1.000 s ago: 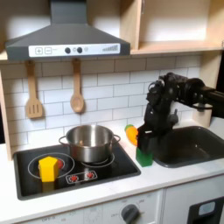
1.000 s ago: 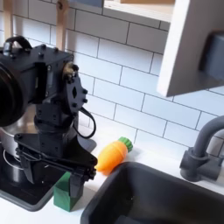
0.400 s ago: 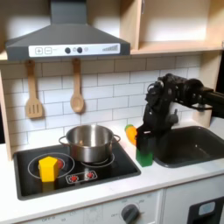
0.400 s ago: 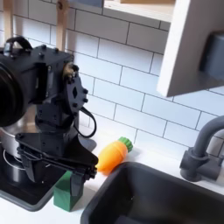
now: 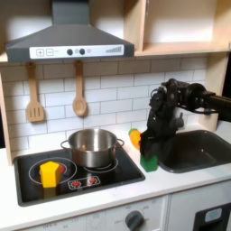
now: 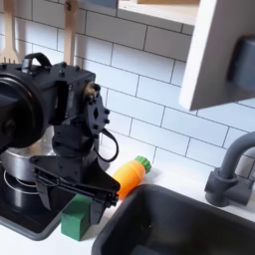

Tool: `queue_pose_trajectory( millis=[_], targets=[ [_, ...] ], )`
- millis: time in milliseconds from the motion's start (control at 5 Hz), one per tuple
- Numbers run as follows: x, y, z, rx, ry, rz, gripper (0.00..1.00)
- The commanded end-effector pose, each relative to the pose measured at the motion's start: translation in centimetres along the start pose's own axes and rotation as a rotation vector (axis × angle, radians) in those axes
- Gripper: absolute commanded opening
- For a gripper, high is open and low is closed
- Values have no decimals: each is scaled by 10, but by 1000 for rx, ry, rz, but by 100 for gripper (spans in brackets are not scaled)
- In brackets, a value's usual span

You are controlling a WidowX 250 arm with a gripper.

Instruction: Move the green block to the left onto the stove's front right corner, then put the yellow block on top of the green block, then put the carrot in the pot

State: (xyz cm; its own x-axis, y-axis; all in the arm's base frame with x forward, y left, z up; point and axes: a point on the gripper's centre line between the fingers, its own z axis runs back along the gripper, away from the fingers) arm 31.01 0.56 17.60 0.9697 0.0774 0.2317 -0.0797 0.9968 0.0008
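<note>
Both exterior views show the gripper low over the green block beside the stove, jaws' grip impossible to tell.

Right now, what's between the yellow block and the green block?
In the first exterior view, the pot stands back of the line from yellow block to green block; between them lie bare stove and its red knobs.
</note>
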Motion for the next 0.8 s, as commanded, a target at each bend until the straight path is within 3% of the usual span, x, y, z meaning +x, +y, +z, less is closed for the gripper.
queue_pose_trajectory(
  millis=[0, 600],
  targets=[
    [9, -1, -13, 6, 15, 9, 100],
    [12, 2, -25, 22, 37, 2, 100]
  ],
)
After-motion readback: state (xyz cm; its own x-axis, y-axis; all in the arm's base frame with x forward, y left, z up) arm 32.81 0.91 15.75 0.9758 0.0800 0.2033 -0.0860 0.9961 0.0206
